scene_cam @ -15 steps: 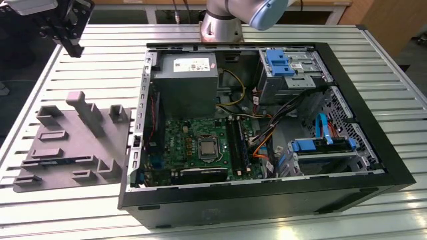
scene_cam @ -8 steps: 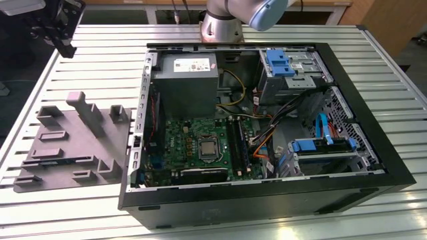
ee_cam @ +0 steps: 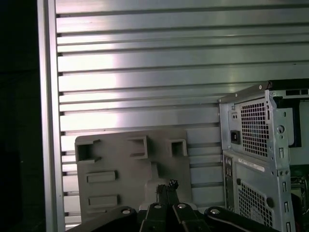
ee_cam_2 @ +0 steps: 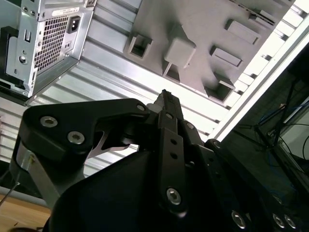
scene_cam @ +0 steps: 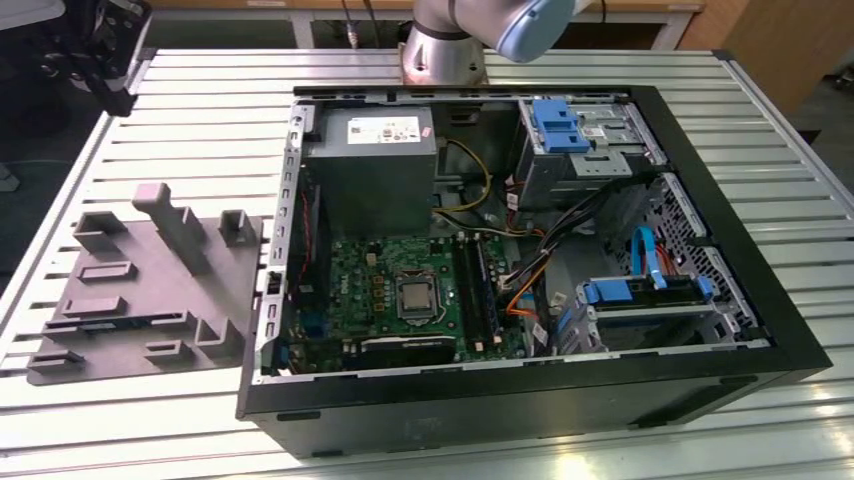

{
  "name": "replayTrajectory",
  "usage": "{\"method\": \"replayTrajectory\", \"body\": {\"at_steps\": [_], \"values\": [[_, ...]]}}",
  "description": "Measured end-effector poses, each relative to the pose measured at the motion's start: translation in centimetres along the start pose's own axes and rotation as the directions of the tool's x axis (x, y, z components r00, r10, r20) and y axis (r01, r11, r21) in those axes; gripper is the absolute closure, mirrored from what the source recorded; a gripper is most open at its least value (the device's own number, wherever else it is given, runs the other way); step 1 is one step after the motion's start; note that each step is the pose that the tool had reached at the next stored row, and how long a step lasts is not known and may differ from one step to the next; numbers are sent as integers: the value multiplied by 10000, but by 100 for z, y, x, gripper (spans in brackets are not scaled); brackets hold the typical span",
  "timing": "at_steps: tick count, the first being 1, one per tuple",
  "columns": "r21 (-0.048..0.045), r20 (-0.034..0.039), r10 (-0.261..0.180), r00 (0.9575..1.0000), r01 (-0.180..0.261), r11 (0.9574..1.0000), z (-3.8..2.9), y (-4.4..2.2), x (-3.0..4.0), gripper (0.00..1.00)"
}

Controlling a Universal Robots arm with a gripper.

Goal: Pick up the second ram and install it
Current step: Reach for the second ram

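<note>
white label [scene_cam: 384, 131] on the grey power supply [scene_cam: 367, 185], its print not legible

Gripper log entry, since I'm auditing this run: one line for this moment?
gripper: shut | facing: grey fixture | nearby: PC case, side open | surface: slatted table
</note>
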State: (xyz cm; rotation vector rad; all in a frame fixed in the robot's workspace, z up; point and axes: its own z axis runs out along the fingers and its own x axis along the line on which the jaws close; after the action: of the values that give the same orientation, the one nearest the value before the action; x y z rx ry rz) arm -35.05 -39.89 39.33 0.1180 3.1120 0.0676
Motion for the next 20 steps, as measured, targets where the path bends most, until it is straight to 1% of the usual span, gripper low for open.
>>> {"method": "replayTrajectory", "body": {"at_steps": [8,20], "values": [[0,0,0,10000,0,10000,-4,-10,129,89],[0,1,0,10000,0,10000,-10,-26,343,89]]}}
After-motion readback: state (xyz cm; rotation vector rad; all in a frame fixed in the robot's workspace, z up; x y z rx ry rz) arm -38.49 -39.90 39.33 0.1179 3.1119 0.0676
